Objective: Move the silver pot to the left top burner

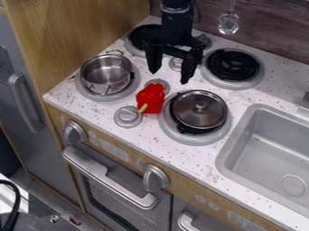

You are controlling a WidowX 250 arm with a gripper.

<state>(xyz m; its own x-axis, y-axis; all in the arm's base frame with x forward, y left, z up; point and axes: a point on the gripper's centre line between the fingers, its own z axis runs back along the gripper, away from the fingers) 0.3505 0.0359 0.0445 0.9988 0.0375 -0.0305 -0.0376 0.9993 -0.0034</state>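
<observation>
Getting hold of the silver pot (107, 71) looks like the step now. It sits on the L front burner (120, 94), w/ no food that I can see in it. The fingers (190, 65) are wide apart w/ nothing btwn them, near the red pepper (150, 97). Nxt they prob. need to go to the pot, pinch its rim, lift & put it on the L top burner (142, 36).

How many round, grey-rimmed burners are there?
4: back left, partly behind the black arm; back right; front left, under the silver pot; front right, under a round lid.
</observation>
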